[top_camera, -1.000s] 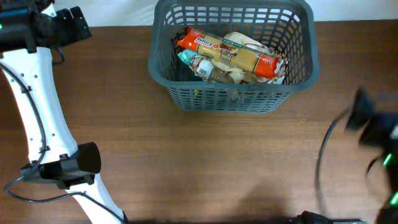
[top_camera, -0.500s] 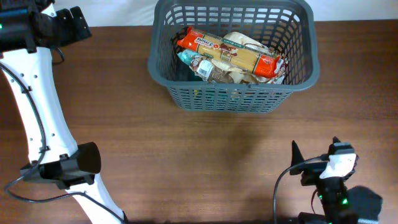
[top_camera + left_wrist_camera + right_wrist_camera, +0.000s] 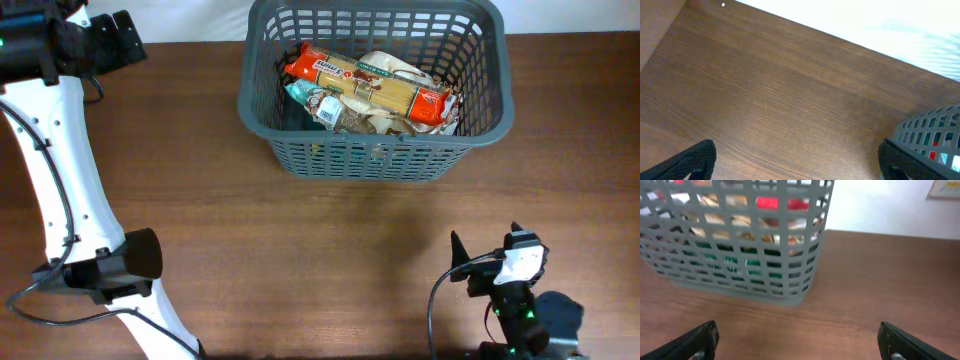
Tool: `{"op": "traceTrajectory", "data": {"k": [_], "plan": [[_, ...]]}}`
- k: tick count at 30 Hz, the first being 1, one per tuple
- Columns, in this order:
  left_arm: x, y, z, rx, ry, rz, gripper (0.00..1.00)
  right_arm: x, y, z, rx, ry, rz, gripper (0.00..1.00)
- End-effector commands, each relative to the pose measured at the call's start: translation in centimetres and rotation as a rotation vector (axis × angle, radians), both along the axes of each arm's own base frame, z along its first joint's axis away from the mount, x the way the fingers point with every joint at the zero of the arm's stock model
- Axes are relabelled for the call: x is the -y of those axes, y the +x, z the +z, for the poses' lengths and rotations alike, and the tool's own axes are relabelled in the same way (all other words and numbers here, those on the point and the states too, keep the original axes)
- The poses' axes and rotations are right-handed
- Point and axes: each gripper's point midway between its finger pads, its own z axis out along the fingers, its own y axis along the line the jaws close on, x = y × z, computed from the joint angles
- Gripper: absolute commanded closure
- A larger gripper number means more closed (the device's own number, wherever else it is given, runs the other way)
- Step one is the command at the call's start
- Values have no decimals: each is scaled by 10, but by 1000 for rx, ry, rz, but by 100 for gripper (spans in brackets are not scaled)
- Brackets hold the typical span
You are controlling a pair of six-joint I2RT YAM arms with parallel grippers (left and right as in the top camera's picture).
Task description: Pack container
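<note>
The container (image 3: 375, 155) is a dark grey latticed basket at the far middle of the table. It holds several packets, with a long orange-red packet (image 3: 365, 85) lying on top. My left gripper (image 3: 122, 35) is at the far left, open and empty; in the left wrist view (image 3: 797, 152) it hangs over bare wood with the container's corner (image 3: 932, 132) at the right. My right gripper (image 3: 485, 248) is near the front right, open and empty. In the right wrist view (image 3: 797, 337) it faces the container's side (image 3: 740, 245), well short of it.
The table is brown wood (image 3: 330, 260). A white wall or cloth (image 3: 865, 20) runs behind its far edge. The left arm's white link (image 3: 60, 160) and base stand along the left side.
My right arm swung from the right edge down to the front right and then shifted slightly left. The left arm and the container's packets have not moved.
</note>
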Motion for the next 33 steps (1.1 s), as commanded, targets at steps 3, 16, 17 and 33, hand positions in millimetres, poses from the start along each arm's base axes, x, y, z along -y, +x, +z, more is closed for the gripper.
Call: {"op": "traceTrajectory", "data": {"k": [3, 16, 17, 33], "plan": [[-2, 1, -1, 1, -10, 12, 1, -3, 2, -26, -51, 17, 15, 1], [-2, 1, -1, 1, -10, 12, 1, -3, 3, -38, -73, 19, 13, 1], [-2, 1, -1, 1, -10, 12, 1, -3, 3, -38, -73, 20, 14, 1], [-2, 1, -1, 1, -10, 12, 1, -3, 3, -38, -74, 20, 14, 1]]}}
